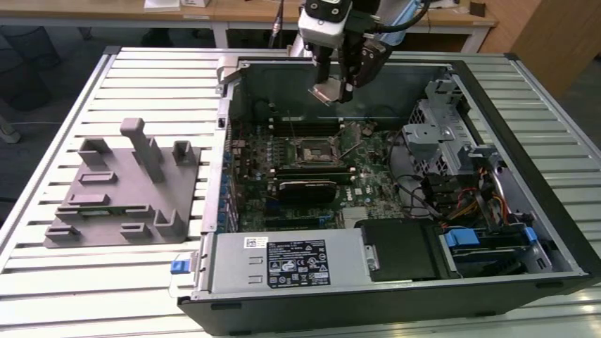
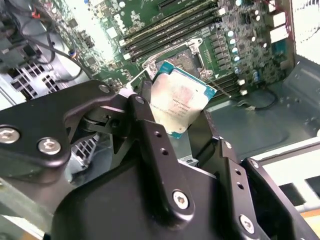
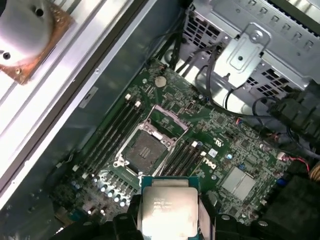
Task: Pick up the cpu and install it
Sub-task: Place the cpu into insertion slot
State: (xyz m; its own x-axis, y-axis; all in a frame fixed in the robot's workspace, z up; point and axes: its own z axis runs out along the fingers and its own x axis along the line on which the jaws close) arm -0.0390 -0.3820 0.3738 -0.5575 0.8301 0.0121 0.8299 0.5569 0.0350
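Right now the gripper (image 1: 336,90) is clamping the cpu (image 1: 330,92) by two opposite edges. Its black fingers (image 2: 150,125) are closed only as far as the chip's width allows, one on each side.

The cpu is hanging in the air inside the open computer case (image 1: 488,91), tilted and clear of the motherboard (image 1: 371,179) beneath it. In the exterior view it is sitting at about twelve o'clock from the socket (image 1: 314,150), with the dark memory slots (image 1: 300,127) lying between the two.

In both wrist views the chip is showing as a small flat square. Its pale silver-grey metal lid is facing the cameras, and a thin teal-green border is running around the lid's edge. Faint dark print is crossing the middle of the lid, too small to make out. In the second wrist view the metal is catching a warm, slightly pinkish sheen.

In the first wrist view the socket is lying uncovered, its dark square centre showing inside a bright metal frame. The cpu is overlapping none of it.

The grey plastic tray (image 1: 122,190) is resting on the slatted table (image 1: 56,282) at nine o'clock from the case, well apart from the gripper.
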